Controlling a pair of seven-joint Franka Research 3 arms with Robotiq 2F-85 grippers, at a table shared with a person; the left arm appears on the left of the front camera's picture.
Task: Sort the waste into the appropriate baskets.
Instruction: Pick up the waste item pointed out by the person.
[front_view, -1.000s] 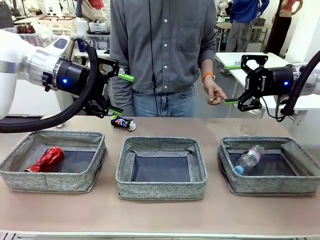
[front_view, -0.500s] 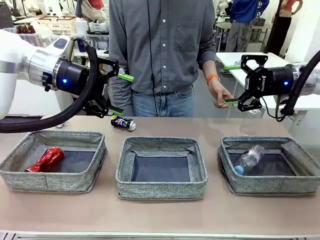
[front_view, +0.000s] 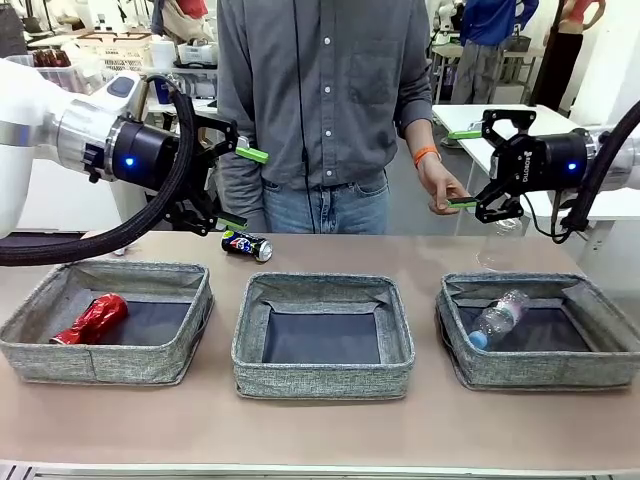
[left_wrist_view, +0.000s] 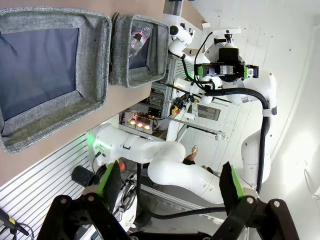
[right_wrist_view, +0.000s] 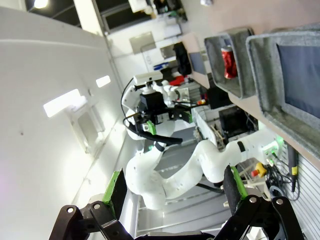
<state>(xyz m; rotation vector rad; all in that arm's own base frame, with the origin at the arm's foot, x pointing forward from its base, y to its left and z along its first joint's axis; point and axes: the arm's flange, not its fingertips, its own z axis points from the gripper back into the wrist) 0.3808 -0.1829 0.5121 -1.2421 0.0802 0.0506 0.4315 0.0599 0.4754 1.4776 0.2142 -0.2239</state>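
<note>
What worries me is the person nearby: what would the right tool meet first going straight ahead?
Probably the person's hand, which looks near the right tool's lower finger, though depth is unclear.

Person's hand (front_view: 443, 187), far side, right of centre: shifted right over the last second, and its orange wristband (front_view: 425, 157) moved with it. It was already close to the right gripper (front_view: 456, 168). Its fingertips now sit at that gripper's lower green pad; whether they touch it is unclear.
</note>
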